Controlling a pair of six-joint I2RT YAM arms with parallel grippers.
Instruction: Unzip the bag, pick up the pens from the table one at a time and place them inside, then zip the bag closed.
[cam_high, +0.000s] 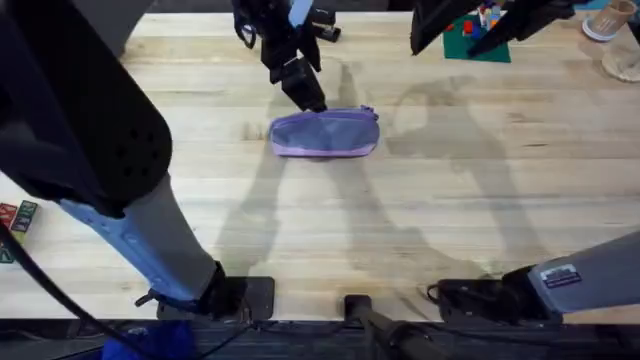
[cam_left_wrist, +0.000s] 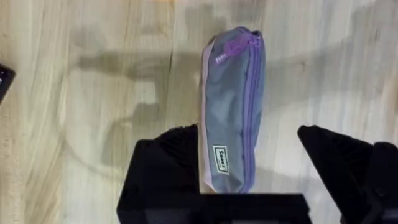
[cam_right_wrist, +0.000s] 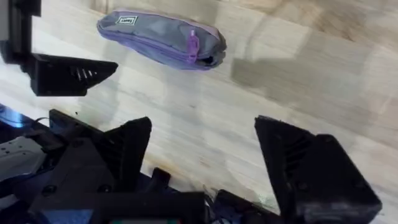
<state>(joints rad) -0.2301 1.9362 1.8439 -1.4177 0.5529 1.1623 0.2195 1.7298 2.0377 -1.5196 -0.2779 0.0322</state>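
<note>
At the near edge of the bench (cam_high: 420, 200) the two arm bases are sitting, and the right tool (cam_right_wrist: 202, 155) is hanging released above bare wood, its two black fingers spread wide with nothing between them, the bag lying well ahead of it. Farther out, near the middle of the bench, the bag (cam_high: 325, 132) is lying flat on its side, a lavender-purple pouch with its zipper running along its length and the purple pull (cam_right_wrist: 193, 43) showing toward one end. The zipper is looking shut along the whole stretch that can be seen, so the opening step appears to be the one in hand, or else a closing step is finishing; no pen is showing on the wood around the pouch, and I cannot tell whether any is inside. Above the bag the left tool (cam_left_wrist: 255, 168) is hanging released, its fingers spread with the pouch lying below between them, neither finger touching the fabric. Next, in my judgement, one tool needs to pin the fabric while the other closes on the small pull and draws it along the zipper.
</note>
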